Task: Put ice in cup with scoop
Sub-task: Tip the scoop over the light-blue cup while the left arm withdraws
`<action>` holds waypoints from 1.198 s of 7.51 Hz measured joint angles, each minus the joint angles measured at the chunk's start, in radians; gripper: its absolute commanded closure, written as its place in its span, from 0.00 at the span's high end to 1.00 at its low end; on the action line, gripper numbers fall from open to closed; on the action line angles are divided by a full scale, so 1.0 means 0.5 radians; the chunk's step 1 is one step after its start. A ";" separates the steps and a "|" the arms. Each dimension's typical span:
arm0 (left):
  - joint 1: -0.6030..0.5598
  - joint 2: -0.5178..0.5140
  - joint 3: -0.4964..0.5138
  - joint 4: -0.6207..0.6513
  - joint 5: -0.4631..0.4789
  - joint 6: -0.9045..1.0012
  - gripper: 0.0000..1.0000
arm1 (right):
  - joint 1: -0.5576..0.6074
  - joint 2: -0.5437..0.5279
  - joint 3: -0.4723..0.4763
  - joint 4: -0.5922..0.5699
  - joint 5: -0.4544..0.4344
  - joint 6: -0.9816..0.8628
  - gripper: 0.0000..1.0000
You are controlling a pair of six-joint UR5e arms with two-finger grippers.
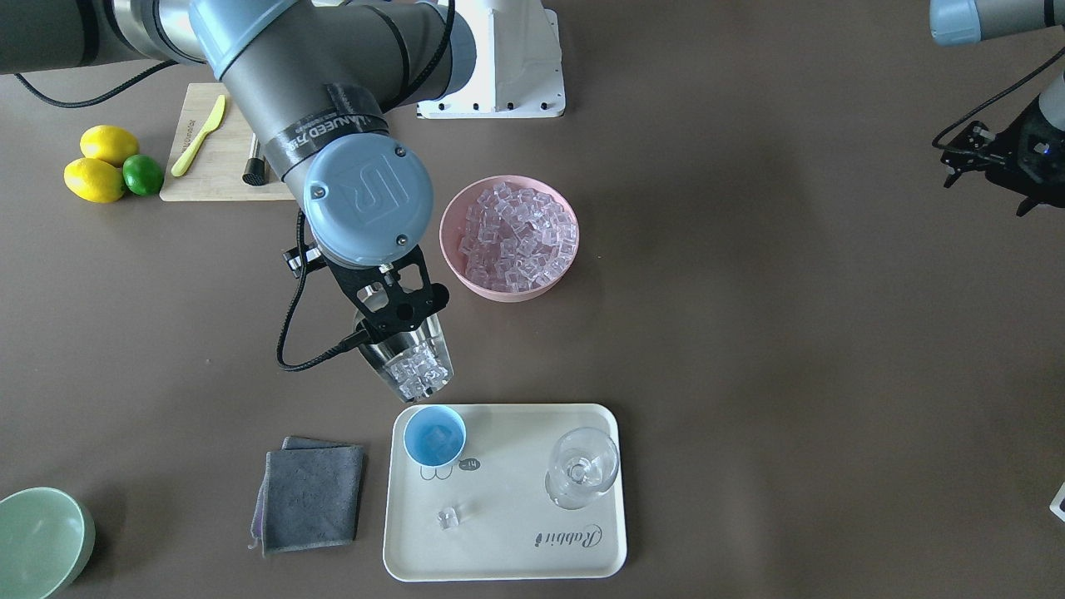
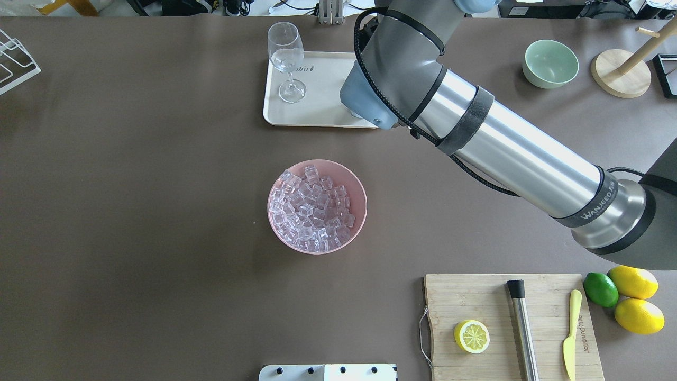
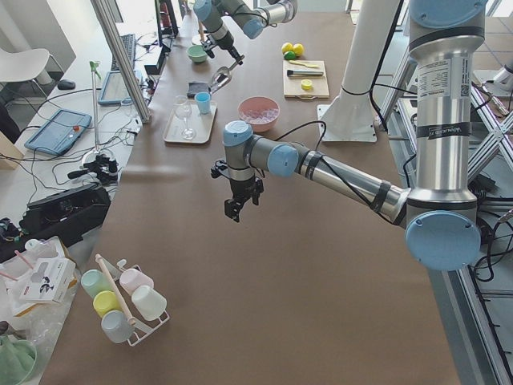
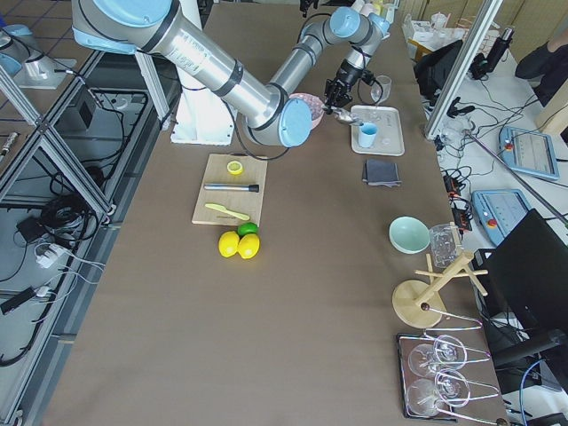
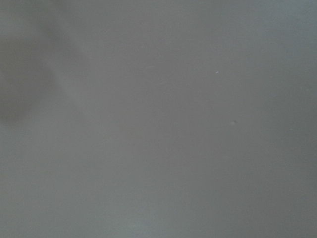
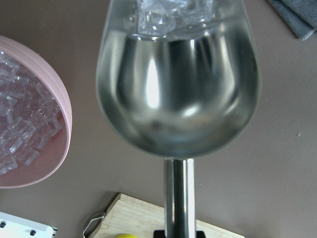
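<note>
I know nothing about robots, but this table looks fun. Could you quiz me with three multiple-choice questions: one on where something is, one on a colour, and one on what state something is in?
1. Where does the single loose ice cube lie?
A on the tray
B on the grey cloth
C in the green bowl

2. What colour is the bowl heaped with ice?
A white
B green
C pink

3. What state is the scoop in?
A empty
B loaded with ice
C lying in the bowl

Answers:
1 A: it sits on the tray's bare floor, near the cup.
2 C: its rim and wall are pink.
3 B: clear cubes show in its trough.
</note>
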 measured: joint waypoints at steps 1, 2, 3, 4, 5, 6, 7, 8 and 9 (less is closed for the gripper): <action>-0.071 0.028 0.037 0.003 0.026 0.001 0.98 | 0.000 0.044 -0.052 -0.029 -0.013 -0.033 0.00; -0.149 0.041 0.098 0.002 0.042 0.002 0.98 | 0.000 0.061 -0.076 -0.042 -0.020 -0.050 0.00; -0.210 0.051 0.145 0.000 0.050 0.002 0.98 | 0.000 0.063 -0.084 -0.045 -0.025 -0.062 0.00; -0.248 0.058 0.171 0.000 0.064 0.000 0.98 | 0.001 0.054 -0.084 -0.046 -0.029 -0.075 0.00; -0.275 0.073 0.180 0.001 0.125 -0.002 0.98 | 0.001 0.040 -0.076 -0.043 -0.030 -0.082 0.00; -0.299 0.092 0.185 0.002 0.202 -0.001 0.98 | 0.001 0.028 -0.067 -0.040 -0.031 -0.086 0.00; -0.333 0.104 0.196 0.001 0.244 0.001 0.98 | 0.001 0.022 -0.060 -0.038 -0.030 -0.087 0.00; -0.388 0.106 0.223 0.000 0.259 0.004 0.98 | 0.002 0.011 -0.043 -0.036 -0.031 -0.088 0.00; -0.428 0.107 0.241 0.000 0.258 0.005 0.98 | 0.003 -0.022 0.019 -0.035 -0.034 -0.087 0.00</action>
